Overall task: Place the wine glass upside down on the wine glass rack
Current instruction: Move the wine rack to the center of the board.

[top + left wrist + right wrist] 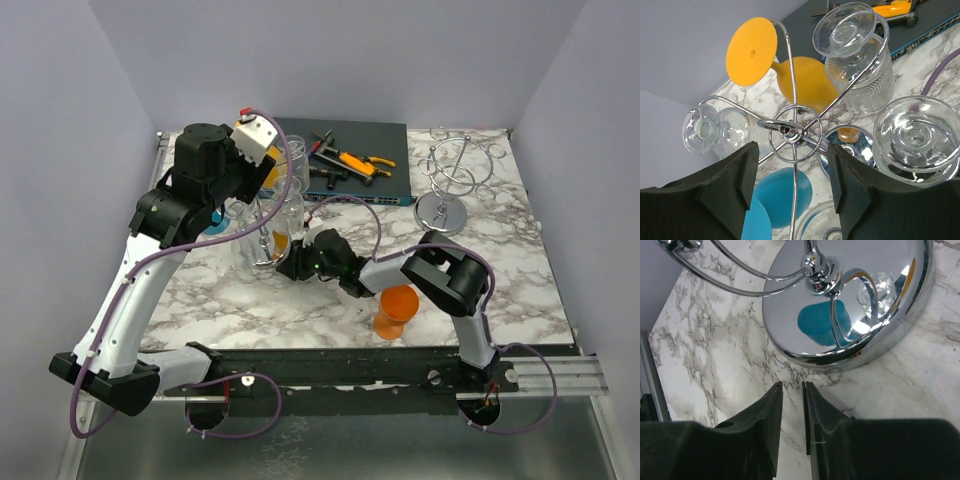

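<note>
At front right, orange wine glass (397,310) is seen standing unheld. Prob. light, slick, fragile; best taken by stem. L gripper (792,175) is held part open, empty, over loaded rack (790,131); R gripper (792,390) nearly closed, empty, beside rack base (790,330).

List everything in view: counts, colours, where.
loaded rack: 1, chrome, under the left arm
empty rack: 1, chrome, back right
clear glasses: at least 3, hung on the loaded rack
orange glasses: 2; one hung on the loaded rack, one standing on the table, front right
blue glass: 1, at the loaded rack
dark box: 1, back centre
hand tools: several, orange and black, on the dark box
table: 1, white-grey marble
left gripper: open, either side of the loaded rack's centre ring
right gripper: jaws narrowly apart, empty, by the loaded rack's base
</note>
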You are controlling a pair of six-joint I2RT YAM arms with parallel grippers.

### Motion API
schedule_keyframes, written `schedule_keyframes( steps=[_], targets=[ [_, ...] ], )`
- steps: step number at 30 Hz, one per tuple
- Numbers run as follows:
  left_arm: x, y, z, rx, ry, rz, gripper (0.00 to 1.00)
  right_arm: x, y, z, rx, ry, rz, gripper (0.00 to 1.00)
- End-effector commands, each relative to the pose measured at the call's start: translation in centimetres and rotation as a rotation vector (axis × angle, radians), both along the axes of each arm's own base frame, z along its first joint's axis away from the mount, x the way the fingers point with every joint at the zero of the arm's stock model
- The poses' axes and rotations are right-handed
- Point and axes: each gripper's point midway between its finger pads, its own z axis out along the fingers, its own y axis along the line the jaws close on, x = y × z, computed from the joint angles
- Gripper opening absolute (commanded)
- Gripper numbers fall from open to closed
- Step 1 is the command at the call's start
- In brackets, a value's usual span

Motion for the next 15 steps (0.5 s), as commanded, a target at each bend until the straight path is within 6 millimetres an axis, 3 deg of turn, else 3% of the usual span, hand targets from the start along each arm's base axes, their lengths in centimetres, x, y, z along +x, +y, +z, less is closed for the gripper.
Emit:
schedule_keyframes(
  steps=[1,15],
  targets=[
    [0.2,0.7,0.4,0.033,-0.032,0.016,0.62,-0.3,1.1,-1.9,-0.036,0.026,0.042,0.28],
    [0.7,0.8,-0.8,0.088,-0.028,0.001,0.61,2.3,1.9,-4.1,-0.036,0.058,-0.046,0.25]
  ],
)
